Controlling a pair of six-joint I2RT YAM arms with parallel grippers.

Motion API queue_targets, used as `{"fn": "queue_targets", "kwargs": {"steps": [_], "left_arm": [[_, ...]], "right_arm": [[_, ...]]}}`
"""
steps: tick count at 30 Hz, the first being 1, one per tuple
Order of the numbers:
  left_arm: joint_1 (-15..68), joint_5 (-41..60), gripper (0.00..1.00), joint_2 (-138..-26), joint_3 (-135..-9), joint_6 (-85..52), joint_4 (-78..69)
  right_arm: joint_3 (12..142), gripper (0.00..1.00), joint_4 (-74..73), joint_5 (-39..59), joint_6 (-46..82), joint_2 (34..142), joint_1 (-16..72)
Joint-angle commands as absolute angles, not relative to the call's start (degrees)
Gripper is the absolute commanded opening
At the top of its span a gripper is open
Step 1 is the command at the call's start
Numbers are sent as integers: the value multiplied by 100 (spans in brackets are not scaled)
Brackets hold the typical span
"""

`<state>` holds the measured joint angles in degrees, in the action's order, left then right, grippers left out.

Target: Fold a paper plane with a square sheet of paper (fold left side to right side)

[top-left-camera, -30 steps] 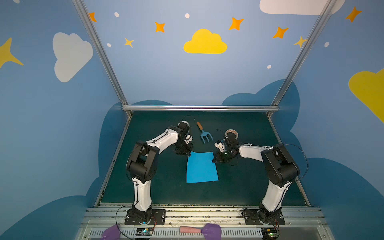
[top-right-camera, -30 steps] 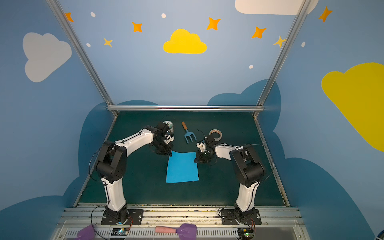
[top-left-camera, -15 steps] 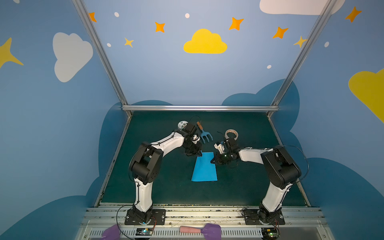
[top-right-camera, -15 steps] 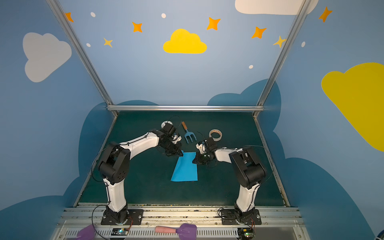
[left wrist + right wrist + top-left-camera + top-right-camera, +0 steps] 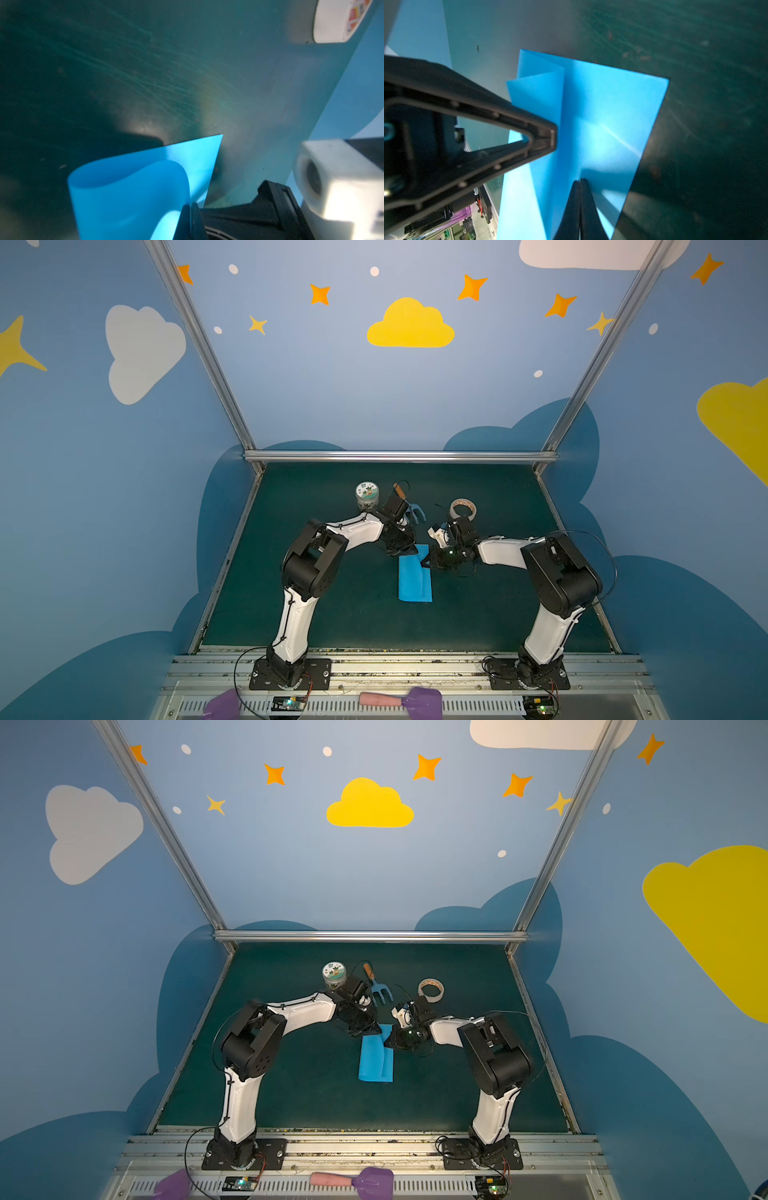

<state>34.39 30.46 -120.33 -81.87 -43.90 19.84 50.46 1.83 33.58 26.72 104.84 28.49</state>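
The square sheet of paper [image 5: 414,587] [image 5: 376,1067] lies mid-table, sky-blue, its left part curled over onto the right part. My left gripper [image 5: 409,549] [image 5: 372,1031] is at the sheet's far end, shut on the lifted edge [image 5: 190,205]. In the left wrist view the paper [image 5: 128,197] bows in a loop. My right gripper [image 5: 426,564] [image 5: 388,1043] is shut, and its tips [image 5: 580,180] rest on the sheet [image 5: 602,104] near its right edge. A paper plane is out of view.
Behind the grippers stand a tape roll [image 5: 463,509] [image 5: 431,989], a blue fork with a wooden handle [image 5: 414,513] [image 5: 380,992] and a small lidded jar [image 5: 367,494] [image 5: 334,974]. A purple spatula [image 5: 411,699] lies on the front rail.
My left gripper has carried the sheet's left edge up and to the right, so the paper now looks about half as wide. The right gripper has stayed at the right edge.
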Motion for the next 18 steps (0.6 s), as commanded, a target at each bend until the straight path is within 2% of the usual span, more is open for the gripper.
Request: {"fn": "queue_targets", "kwargs": {"steps": [1, 16, 18], "left_arm": [[3503, 2694, 4, -12077, -8273, -4685, 1783], [3634, 2293, 4, -12150, -8143, -4781, 1809], [3655, 2269, 4, -12150, -8137, -4806, 1784]], "right_arm": [[4838, 0, 732, 3340, 2689, 10576, 2989], [5112, 0, 1358, 3469, 2610, 9524, 2460], [5057, 7, 1346, 3504, 2644, 9402, 2418]]}}
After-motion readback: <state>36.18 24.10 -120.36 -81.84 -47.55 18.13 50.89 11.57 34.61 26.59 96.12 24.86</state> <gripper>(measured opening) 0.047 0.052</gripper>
